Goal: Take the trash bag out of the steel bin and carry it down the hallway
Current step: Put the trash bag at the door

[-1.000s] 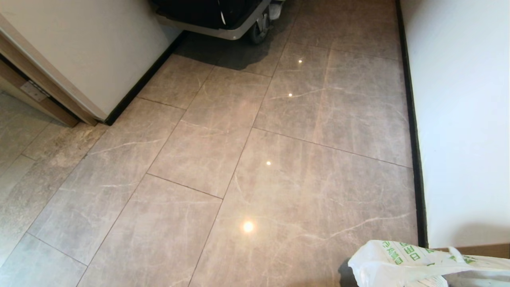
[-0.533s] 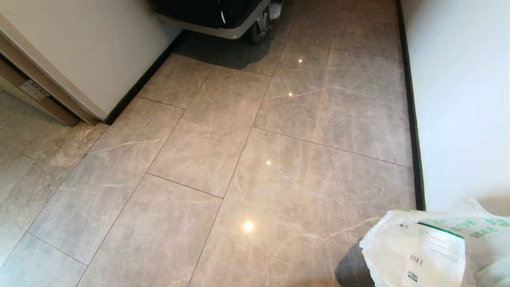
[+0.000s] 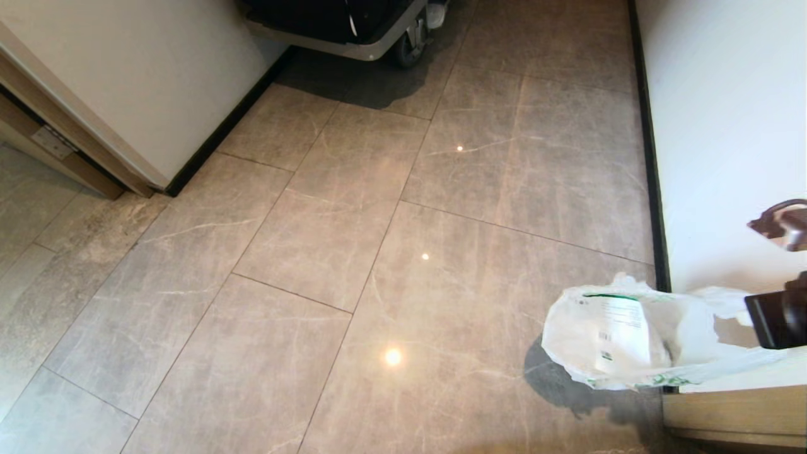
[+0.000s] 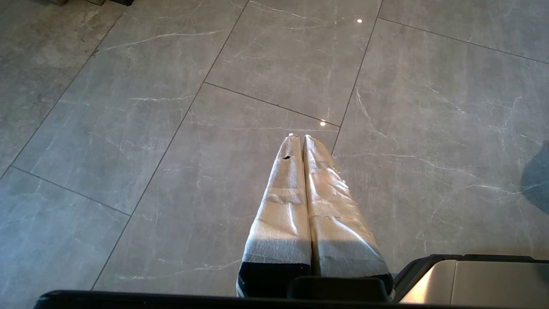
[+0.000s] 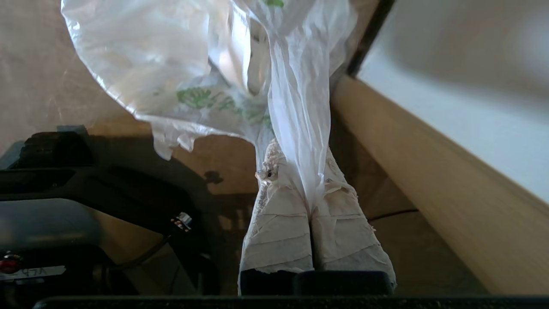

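Cart far down hallway | right end effector clamped on trash bag beside wall

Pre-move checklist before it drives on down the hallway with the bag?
1. Right tool shut on the trash bag: ok, a handle strip is pinched between its fingers.
2. Bag off the floor: ok, it hangs above its own shadow.
3. Bag apart from the right-hand wall: cannot tell, it hangs in front of the black baseboard.
4. Hallway tiles ahead bare: ok up to the wheeled cart at the far end.
5. Left tool shut, holding nothing: ok.
6. Steel bin: not in view.
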Robot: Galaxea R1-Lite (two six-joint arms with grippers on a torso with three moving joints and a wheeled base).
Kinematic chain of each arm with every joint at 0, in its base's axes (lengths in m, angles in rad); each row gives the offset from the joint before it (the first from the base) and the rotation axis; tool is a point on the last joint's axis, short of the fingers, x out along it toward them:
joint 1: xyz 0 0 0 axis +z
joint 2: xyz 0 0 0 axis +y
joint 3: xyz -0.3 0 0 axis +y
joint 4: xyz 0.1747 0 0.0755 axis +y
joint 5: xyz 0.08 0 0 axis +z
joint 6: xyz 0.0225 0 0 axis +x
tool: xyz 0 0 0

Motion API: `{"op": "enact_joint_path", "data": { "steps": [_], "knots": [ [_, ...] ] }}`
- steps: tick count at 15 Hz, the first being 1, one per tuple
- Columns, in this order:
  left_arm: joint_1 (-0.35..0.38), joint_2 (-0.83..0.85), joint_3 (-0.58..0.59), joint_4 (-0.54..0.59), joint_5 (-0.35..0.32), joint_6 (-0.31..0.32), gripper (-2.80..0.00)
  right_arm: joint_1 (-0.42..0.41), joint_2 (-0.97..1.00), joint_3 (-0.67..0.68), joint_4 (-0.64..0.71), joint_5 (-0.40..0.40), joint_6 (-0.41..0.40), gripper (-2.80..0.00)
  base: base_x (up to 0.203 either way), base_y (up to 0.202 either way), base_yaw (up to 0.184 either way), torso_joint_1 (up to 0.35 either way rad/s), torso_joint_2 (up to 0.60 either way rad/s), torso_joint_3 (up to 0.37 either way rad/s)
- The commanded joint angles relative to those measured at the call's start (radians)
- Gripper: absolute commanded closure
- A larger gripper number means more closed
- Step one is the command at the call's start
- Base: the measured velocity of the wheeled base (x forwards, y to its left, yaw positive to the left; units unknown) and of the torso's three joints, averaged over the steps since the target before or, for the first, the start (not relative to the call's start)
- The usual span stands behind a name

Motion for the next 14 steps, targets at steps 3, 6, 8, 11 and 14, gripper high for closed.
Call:
{"op": "enact_joint_path", "data": {
  "steps": [3, 6, 8, 11, 14],
  "knots": [
    [0.000, 0.000, 0.000, 0.000, 0.000, -0.001, 0.00, 0.001, 0.263, 0.248, -0.482, 0.084, 0.045, 0.00, 0.000, 0.000, 0.000, 0.000, 0.00, 0.000],
    [0.000, 0.000, 0.000, 0.000, 0.001, -0.001, 0.00, 0.017, 0.325, 0.294, -0.560, 0.152, 0.111, 0.00, 0.000, 0.000, 0.000, 0.000, 0.00, 0.000],
    [0.000, 0.000, 0.000, 0.000, 0.000, -0.001, 0.00, 0.049, 0.381, 0.294, -0.568, 0.154, 0.165, 0.00, 0.000, 0.000, 0.000, 0.000, 0.00, 0.000],
    [0.000, 0.000, 0.000, 0.000, 0.000, -0.001, 0.00, 0.067, 0.453, 0.293, -0.653, 0.157, 0.240, -2.80, 0.000, 0.000, 0.000, 0.000, 0.00, 0.000],
    [0.000, 0.000, 0.000, 0.000, 0.000, -0.001, 0.00, 0.067, 0.460, 0.295, -0.656, 0.156, 0.228, -2.80, 0.000, 0.000, 0.000, 0.000, 0.00, 0.000]
  ]
}}
